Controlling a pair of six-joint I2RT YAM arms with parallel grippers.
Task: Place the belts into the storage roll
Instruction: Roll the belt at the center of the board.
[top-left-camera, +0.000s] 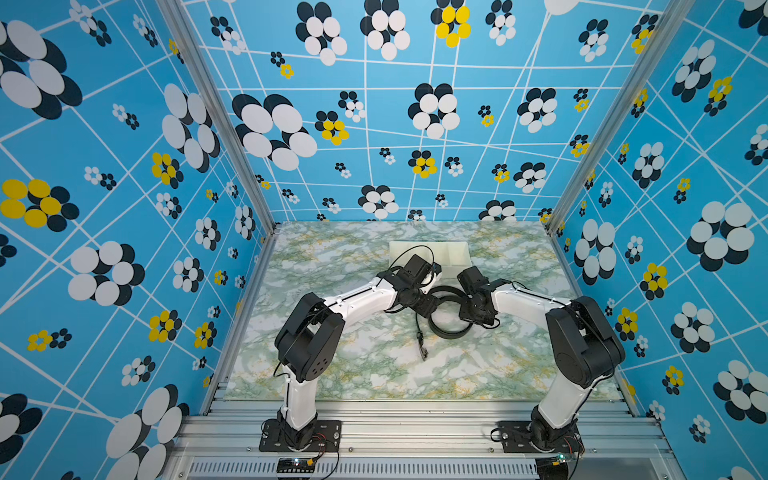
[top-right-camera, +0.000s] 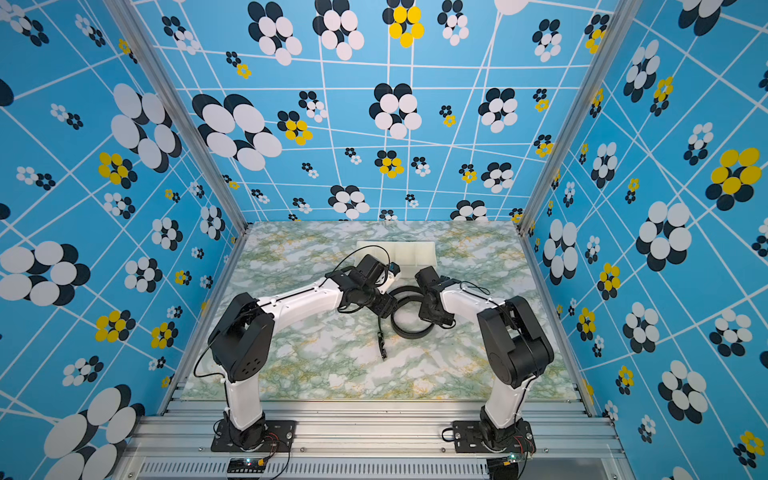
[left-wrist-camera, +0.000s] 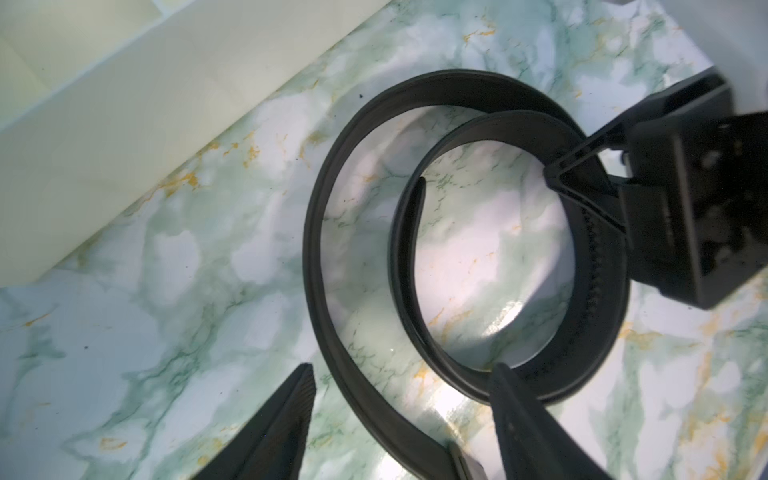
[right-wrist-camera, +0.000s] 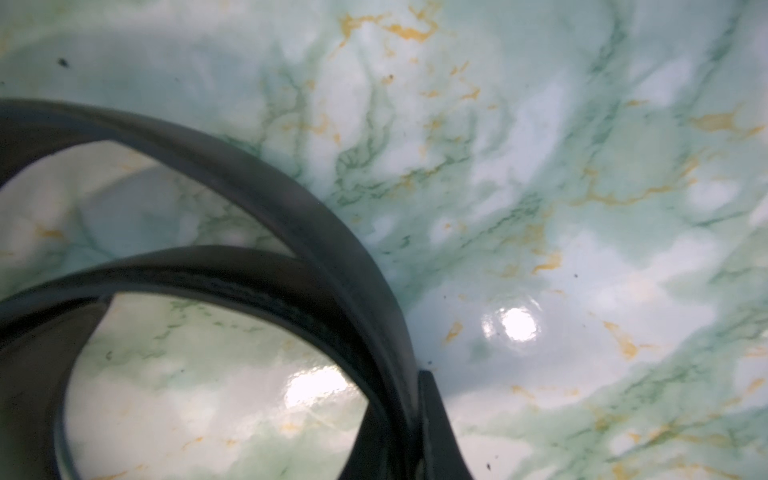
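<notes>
With left gripper gaping, empty, straddling belt outer turn; right gripper clamping coil wall. Standing coil on edge at table middle, before tray near far edge. Judging light, springy, slick: pinching both turns together.

A belt stands on edge in a loose coil at the middle of the marbled table, hemmed in by the left gripper and the right gripper, leaving little room between the arms. Just beyond them the white storage roll blocks the far centre. The near half lies open apart from the buckle end, as do strips along both side walls.
</notes>
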